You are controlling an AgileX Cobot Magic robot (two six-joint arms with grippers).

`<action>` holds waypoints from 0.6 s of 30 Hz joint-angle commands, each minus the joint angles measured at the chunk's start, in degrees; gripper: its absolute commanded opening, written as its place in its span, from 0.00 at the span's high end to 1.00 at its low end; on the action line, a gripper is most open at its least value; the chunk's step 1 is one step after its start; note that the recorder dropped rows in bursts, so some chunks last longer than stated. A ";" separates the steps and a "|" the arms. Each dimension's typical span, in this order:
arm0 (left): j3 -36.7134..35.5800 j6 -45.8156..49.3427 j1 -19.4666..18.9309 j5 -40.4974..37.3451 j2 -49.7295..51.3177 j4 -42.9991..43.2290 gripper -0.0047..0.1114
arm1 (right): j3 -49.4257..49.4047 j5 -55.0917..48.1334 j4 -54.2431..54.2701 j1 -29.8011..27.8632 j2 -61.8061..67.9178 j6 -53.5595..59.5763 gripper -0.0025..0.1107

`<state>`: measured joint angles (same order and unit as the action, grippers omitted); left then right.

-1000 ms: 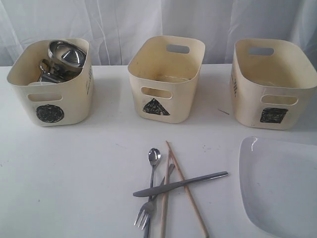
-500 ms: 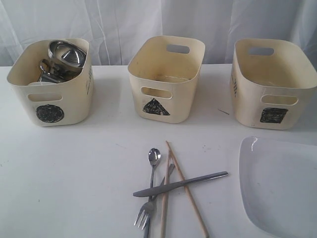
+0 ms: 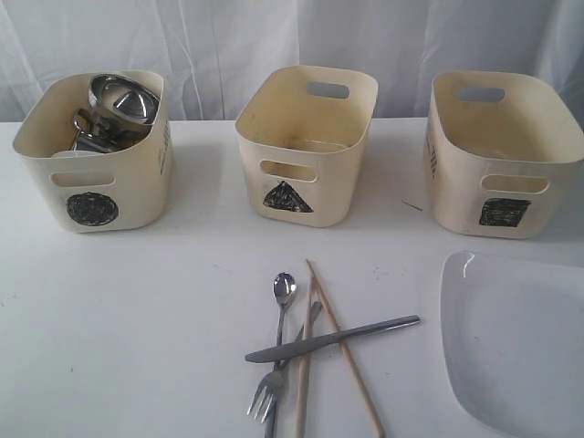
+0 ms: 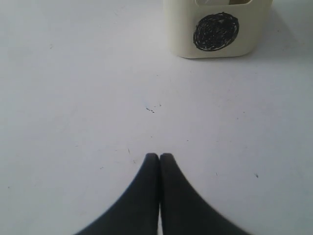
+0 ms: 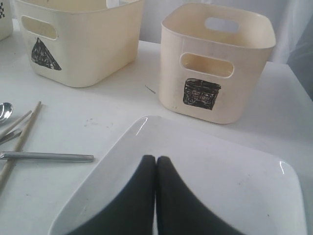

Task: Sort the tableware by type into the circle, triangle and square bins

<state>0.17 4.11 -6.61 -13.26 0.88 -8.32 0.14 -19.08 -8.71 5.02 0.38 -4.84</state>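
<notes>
Three cream bins line the back: circle bin [image 3: 91, 173], triangle bin [image 3: 306, 137] and square bin [image 3: 502, 151]. The circle bin holds a steel bowl [image 3: 123, 99] and a steel mug [image 3: 91, 132]. At the front middle the spoon [image 3: 284, 290], fork [image 3: 269, 391], knife [image 3: 333, 338] and wooden chopsticks [image 3: 339, 339] lie crossed in a heap. The white square plate [image 3: 516, 342] lies at the front right. My left gripper [image 4: 159, 156] is shut and empty over bare table, short of the circle bin [image 4: 217, 29]. My right gripper [image 5: 156, 159] is shut and empty above the plate [image 5: 220, 171]. Neither arm shows in the exterior view. No white round bowl shows.
A white cloth covers the table [image 3: 137, 319], with a white curtain behind the bins. In the right wrist view the square bin [image 5: 215, 63] and triangle bin [image 5: 78, 39] stand beyond the plate, and the knife handle [image 5: 46, 157] lies beside it.
</notes>
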 commanded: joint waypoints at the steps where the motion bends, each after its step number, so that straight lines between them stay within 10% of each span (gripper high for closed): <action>1: -0.17 0.33 -0.06 -0.05 -0.40 -0.17 0.96 | -0.14 12.07 7.62 -0.42 -0.38 -6.31 0.98; 10: -0.17 0.33 -0.06 -0.05 -0.40 -0.17 0.96 | -0.14 50.75 24.18 -0.42 -0.38 -19.32 0.98; 18: -0.17 0.33 -0.06 -0.05 -0.40 -0.17 0.96 | 1.86 60.56 44.92 -0.42 0.22 -21.64 0.98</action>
<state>0.17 4.11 -6.61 -13.26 0.88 -8.32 0.10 40.47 33.79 4.94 0.25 -20.30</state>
